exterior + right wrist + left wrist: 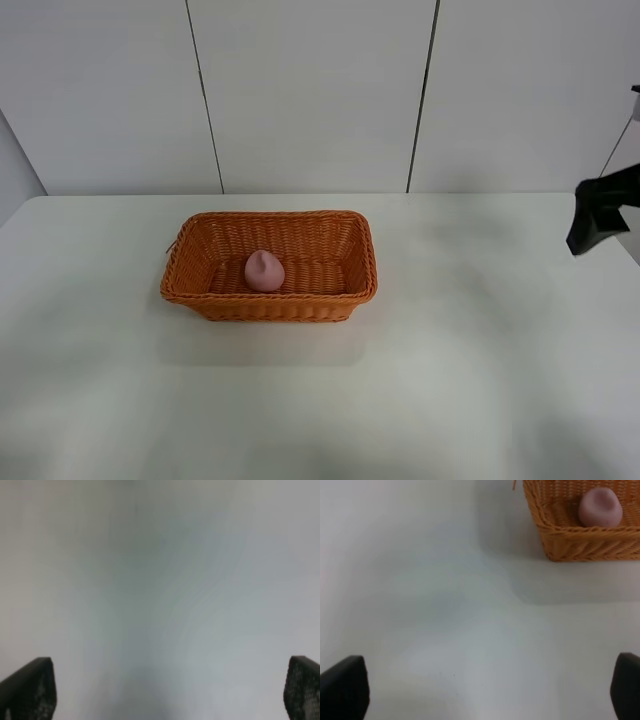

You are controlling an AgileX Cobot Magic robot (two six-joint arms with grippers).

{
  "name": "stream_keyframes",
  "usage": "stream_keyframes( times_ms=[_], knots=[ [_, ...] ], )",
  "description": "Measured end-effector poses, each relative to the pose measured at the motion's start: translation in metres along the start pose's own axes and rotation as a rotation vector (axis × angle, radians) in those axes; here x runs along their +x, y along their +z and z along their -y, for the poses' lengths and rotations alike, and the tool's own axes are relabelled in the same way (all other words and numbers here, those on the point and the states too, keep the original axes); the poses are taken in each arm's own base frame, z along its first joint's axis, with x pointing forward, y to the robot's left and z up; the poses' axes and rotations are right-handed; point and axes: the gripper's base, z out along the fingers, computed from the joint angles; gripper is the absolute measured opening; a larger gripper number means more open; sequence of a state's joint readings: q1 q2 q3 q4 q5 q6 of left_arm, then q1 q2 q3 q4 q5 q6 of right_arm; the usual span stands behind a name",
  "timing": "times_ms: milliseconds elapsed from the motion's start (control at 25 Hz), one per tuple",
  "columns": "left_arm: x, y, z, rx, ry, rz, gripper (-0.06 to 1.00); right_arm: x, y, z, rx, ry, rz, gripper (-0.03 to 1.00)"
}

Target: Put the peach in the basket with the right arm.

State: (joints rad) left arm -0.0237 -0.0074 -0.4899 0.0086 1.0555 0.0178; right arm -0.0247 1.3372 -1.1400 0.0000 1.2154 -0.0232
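Note:
The pink peach (264, 271) lies inside the orange woven basket (350, 245), left of its middle; the left wrist view also catches the peach (600, 507) behind the basket's near corner (555, 535). My right gripper (592, 222) hangs at the far right edge of the table, well away from the basket. In its wrist view the right gripper (170, 692) is open, fingers wide apart over bare table. The left gripper (485, 687) is open too, with nothing between its fingers; it does not show in the exterior high view.
A white table (450, 380) carries only the basket. A pale panelled wall (310, 90) runs behind the table's far edge.

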Motion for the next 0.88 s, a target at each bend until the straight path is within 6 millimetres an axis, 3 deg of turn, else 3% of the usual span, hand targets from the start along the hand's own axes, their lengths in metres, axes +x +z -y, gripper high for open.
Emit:
stream_keyframes(
  times_ms=[280, 480, 680, 880],
  knots=[
    [0.0, 0.0, 0.0, 0.0, 0.0, 0.0, 0.99, 0.1, -0.005, -0.002, 0.001, 0.0, 0.052, 0.7],
    [0.0, 0.0, 0.0, 0.0, 0.0, 0.0, 0.99, 0.156, -0.006, -0.004, 0.002, 0.001, 0.309, 0.7],
    [0.0, 0.0, 0.0, 0.0, 0.0, 0.0, 0.99, 0.191, -0.012, -0.005, -0.001, 0.006, 0.551, 0.7],
    [0.0, 0.0, 0.0, 0.0, 0.0, 0.0, 0.99, 0.209, -0.012, -0.006, -0.006, 0.026, 0.613, 0.7]
  ],
)
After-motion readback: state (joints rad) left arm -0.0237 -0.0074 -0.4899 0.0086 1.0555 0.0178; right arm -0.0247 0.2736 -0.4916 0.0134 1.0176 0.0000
